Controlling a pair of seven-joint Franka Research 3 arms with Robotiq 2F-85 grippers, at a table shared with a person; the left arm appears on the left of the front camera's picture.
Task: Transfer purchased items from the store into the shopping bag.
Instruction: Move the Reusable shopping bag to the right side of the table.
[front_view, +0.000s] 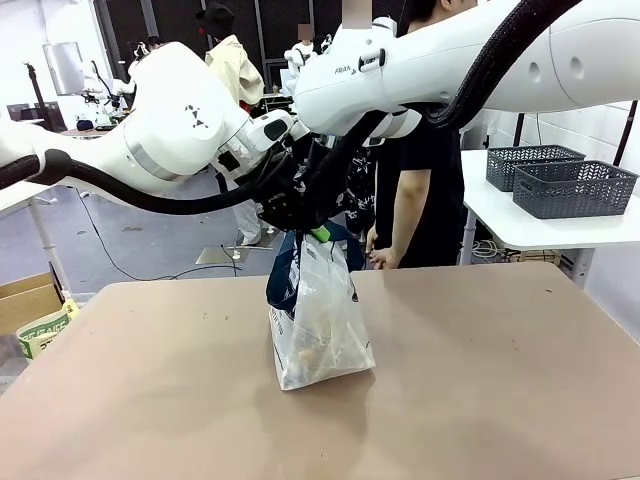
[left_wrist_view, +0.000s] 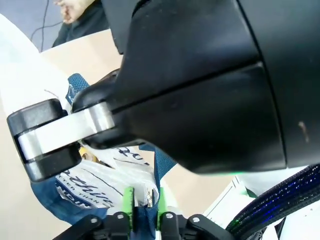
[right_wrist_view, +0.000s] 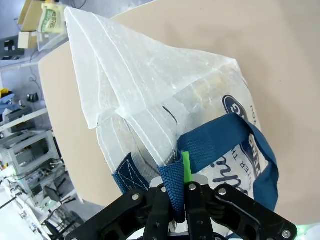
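The shopping bag (front_view: 318, 325), translucent whitish with navy strap handles, stands on the brown table (front_view: 500, 380). Both arms meet just above it. My left gripper (left_wrist_view: 145, 206) has its green pads (left_wrist_view: 129, 202) pressed on a navy handle strap (left_wrist_view: 146, 217); in the front view it (front_view: 287, 213) sits at the bag's top left. My right gripper (right_wrist_view: 179, 186) is shut on another navy strap (right_wrist_view: 172, 182) and shows in the front view (front_view: 322, 233) by its green pad. Pale yellow purchased items (front_view: 312, 355) show dimly through the bag wall (right_wrist_view: 210, 92).
A person in black (front_view: 425, 180) stands at the far side, one hand near the table edge. Two dark grey lattice baskets (front_view: 572, 185) sit on a white side table at right. A cardboard box (front_view: 28, 300) stands at left. My right arm's black wrist body (left_wrist_view: 210, 90) looms close before the left wrist camera.
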